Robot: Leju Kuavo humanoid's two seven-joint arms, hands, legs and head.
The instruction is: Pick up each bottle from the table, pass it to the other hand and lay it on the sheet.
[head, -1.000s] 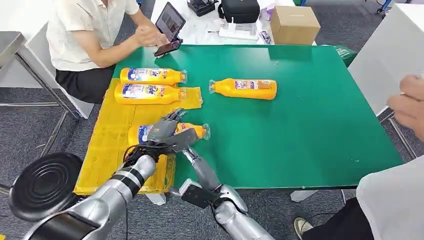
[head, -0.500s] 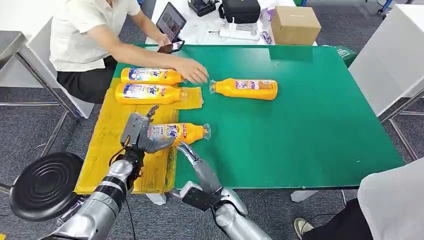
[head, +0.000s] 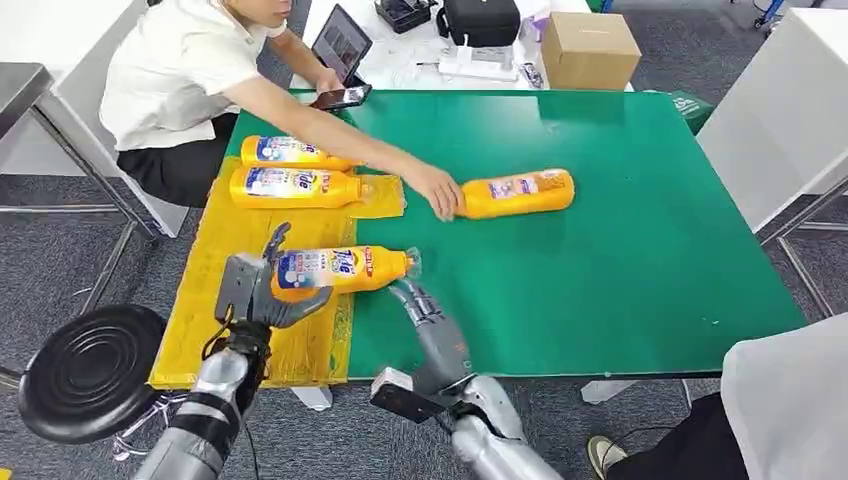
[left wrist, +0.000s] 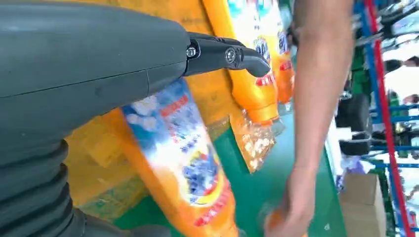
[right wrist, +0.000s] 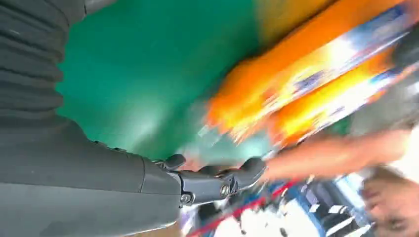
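My left hand [head: 250, 290] is open around the base end of an orange bottle [head: 345, 268] with a blue and white label. The bottle lies crosswise over the right edge of the yellow sheet [head: 215, 260], its cap over the green mat [head: 620, 260]. In the left wrist view the same bottle [left wrist: 183, 163] runs under my left hand [left wrist: 99, 74]. My right hand [head: 428, 318] is below the cap, apart from it, fingers extended and holding nothing. Two bottles [head: 295, 187] lie side by side at the sheet's far end. A person's hand [head: 438, 188] touches a fourth bottle [head: 520, 192] on the mat.
The person sits at the table's far left, arm stretched across the mat. A phone [head: 340, 97] and a tablet lie near them. A cardboard box [head: 588, 48] and a black bag stand behind the table. A black stool [head: 85, 370] stands at my left.
My left hand moved left along the bottle to its base end. My right hand moved a little to the right. The person reached in and shifted the far bottle to the right.
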